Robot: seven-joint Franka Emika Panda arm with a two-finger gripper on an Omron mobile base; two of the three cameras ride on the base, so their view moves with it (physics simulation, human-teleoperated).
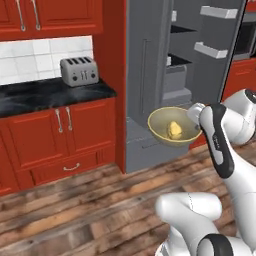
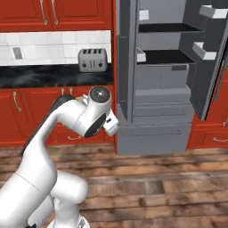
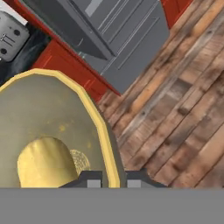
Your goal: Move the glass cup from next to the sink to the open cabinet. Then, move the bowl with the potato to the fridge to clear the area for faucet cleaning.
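Olive-yellow round bowl (image 1: 173, 126) is up off any table, held by its rim at centre-right of the left base frame, with the small lumpy pale-yellow potato (image 1: 174, 130) sitting inside. Jaws (image 3: 110, 180) are narrow, pinched across the bowl rim — in the hand frame one dark fingertip (image 3: 89, 180) sits inside the wall at bottom centre, the other just outside it.

Step in hand looks like the second one: carrying the bowl to the tall grey fridge (image 2: 162, 75), which stands open at upper right of the right base frame, dark inner shelves and pale door racks showing. The bowl hangs in front of the lower fridge body, over the wood plank floor (image 1: 100, 215).

Next move, as I read it: lift and reach forward to a dark shelf, keep the bowl level so the potato stays put, clear the open door, set down before releasing.

Hard to tell — in the right base frame the white arm (image 2: 84, 116) covers the bowl. Potato is partly cut off at the bottom of the hand frame. Silver toaster (image 1: 79, 70) sits on the black table at upper left.
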